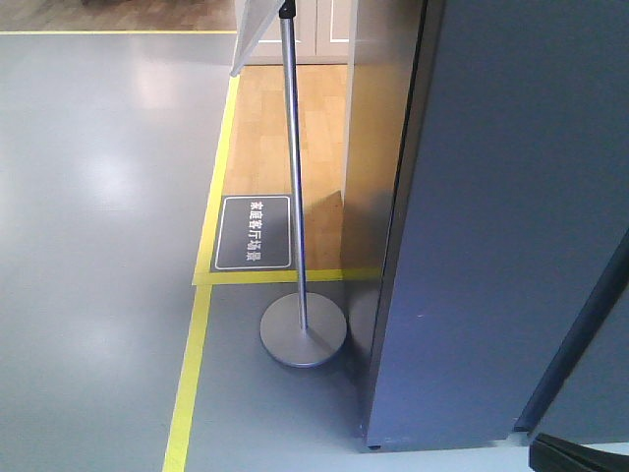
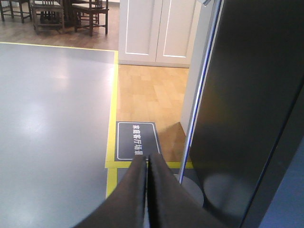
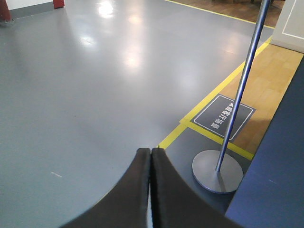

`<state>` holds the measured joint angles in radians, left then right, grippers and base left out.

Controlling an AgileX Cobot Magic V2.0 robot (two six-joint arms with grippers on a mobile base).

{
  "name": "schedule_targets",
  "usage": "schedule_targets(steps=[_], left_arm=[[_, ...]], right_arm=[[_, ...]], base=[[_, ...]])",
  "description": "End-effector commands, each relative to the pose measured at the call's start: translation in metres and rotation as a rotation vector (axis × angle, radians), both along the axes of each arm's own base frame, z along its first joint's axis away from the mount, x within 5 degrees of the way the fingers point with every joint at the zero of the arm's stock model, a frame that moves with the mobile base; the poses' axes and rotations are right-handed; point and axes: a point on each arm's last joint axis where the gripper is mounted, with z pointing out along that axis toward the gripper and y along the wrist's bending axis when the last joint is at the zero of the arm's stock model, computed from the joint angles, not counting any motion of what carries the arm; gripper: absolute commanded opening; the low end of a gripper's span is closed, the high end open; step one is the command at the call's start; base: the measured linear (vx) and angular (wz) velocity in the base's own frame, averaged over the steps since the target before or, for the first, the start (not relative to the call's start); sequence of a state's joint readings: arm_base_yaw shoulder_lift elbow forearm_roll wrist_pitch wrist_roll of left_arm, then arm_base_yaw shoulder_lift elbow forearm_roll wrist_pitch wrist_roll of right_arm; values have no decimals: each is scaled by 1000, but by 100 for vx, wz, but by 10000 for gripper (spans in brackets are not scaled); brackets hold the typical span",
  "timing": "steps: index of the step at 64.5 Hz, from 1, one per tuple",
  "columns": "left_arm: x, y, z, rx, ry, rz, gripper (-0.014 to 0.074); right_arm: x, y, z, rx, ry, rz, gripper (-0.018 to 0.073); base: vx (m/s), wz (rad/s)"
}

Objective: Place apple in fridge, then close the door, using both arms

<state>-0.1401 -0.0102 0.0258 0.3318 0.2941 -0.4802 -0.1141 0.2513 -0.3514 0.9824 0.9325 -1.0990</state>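
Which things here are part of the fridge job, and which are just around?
Job: fridge, left pincer, right pincer. No apple shows.

Around: sign pole with round base, floor sign, yellow tape, white cabinet, chairs.

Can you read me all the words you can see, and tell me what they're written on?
"家庭客厅场景": white characters on the dark floor sign, lying flat on the wooden floor inside the yellow tape line. It also shows in both wrist views.

No other text can be read: the sign stand and the fridge show no lettering.
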Motion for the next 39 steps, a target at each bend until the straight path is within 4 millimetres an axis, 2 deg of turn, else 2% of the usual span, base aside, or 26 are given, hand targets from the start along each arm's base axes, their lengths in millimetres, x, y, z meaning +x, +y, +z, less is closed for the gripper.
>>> schedule_targets(steps=[1, 39], left_arm=[[1, -2, -4, -4, -43, -21, -8], [1, -2, -2, -7, -44, -20, -8]], right_arm=[[2, 0, 11, 46, -36, -14, -3], [2, 0, 11, 46, -36, -14, -3]], base=[[0, 0], [0, 0]])
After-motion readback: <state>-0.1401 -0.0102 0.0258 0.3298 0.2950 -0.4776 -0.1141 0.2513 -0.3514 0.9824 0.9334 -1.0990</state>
